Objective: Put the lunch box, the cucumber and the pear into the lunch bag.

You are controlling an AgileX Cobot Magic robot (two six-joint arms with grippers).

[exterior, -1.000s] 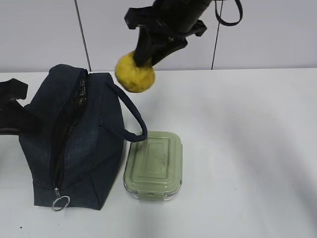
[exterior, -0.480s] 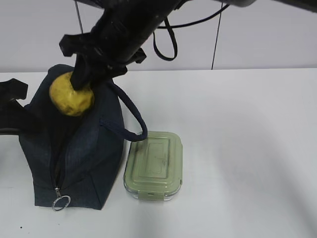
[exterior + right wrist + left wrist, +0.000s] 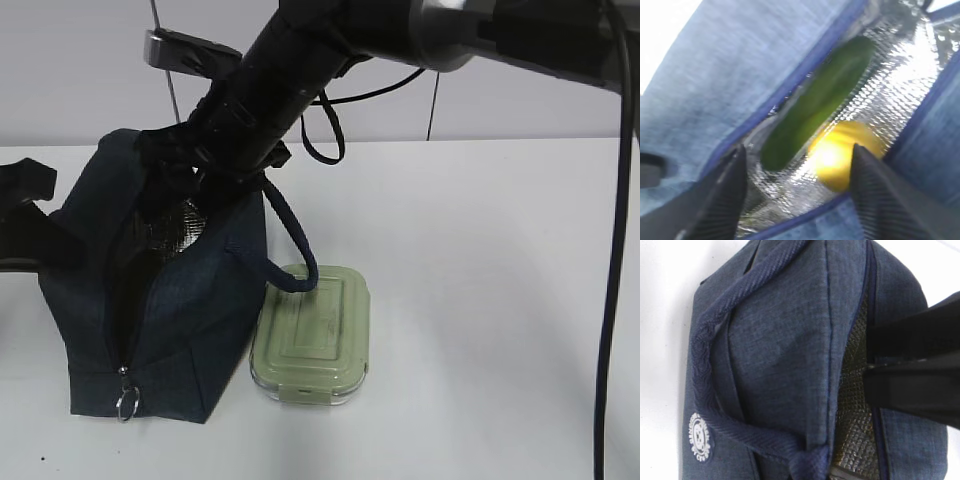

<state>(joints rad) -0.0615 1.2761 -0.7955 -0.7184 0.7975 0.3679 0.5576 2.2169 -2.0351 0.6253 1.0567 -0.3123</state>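
Right wrist view, right claw spread wide, pear loose below beside cucumber in lunch bag.

Slanted exterior view, both wrist views close on lunch bag.

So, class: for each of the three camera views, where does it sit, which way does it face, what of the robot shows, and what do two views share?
Exterior: above the table's front, slanting down at the lunch bag and lunch box; right arm reaches into the bag.
Left wrist: close against the bag's side; dark left gripper at its opening.
Right wrist: looking down into the bag at cucumber and pear; right gripper fingers frame them.
Shared: all show the silver lining.
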